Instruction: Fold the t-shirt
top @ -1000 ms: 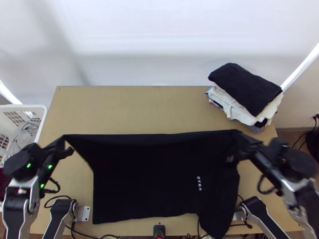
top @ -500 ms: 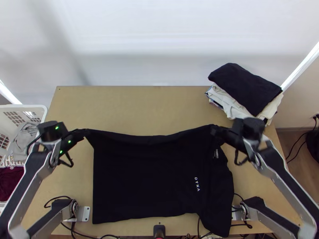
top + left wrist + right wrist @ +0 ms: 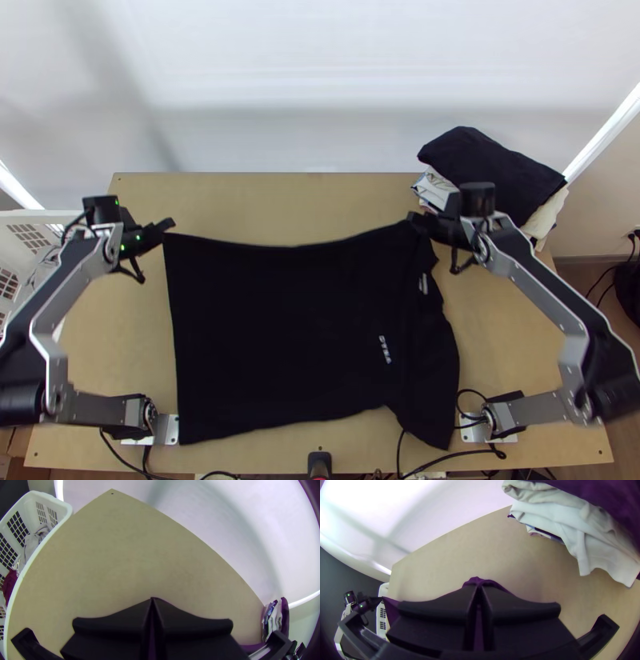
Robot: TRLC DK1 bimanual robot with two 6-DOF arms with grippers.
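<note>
T-shirt (image 3: 280,336) is found mid-frame, upper corners clamped in left gripper (image 3: 169,226) and right gripper (image 3: 416,222). Top edge has been carried up-frame; flattening before folding is judged advanced, though lower right appears bunched.

Light wooden table (image 3: 304,204); black t-shirt (image 3: 280,328) largely spread on it; folded clothes stack (image 3: 500,168) at far right corner.

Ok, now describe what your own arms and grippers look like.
The left arm and right arm have silver-grey links, black joints and a black rounded housing near the wrist. Small green lights glow on the left arm's wrist. The left gripper and right gripper have wide, flat, black fingers. Black cables curl nearby.
</note>
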